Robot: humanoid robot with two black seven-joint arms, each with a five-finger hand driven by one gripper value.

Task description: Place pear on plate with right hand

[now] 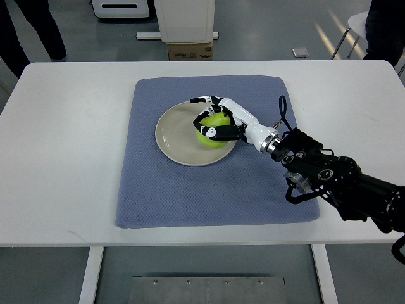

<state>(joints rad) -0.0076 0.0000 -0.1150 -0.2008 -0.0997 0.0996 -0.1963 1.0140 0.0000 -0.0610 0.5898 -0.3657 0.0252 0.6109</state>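
Pear [212,132], bright yellow-green and smooth, sits on the right part of the beige plate [177,136], which lies on a blue-grey cloth mat [190,190] spread over the white worktop [63,158]. From the top view, the right hand [218,120] reaches in from the near right, its white and black fingers [204,100] curled around the pear and gripping it.
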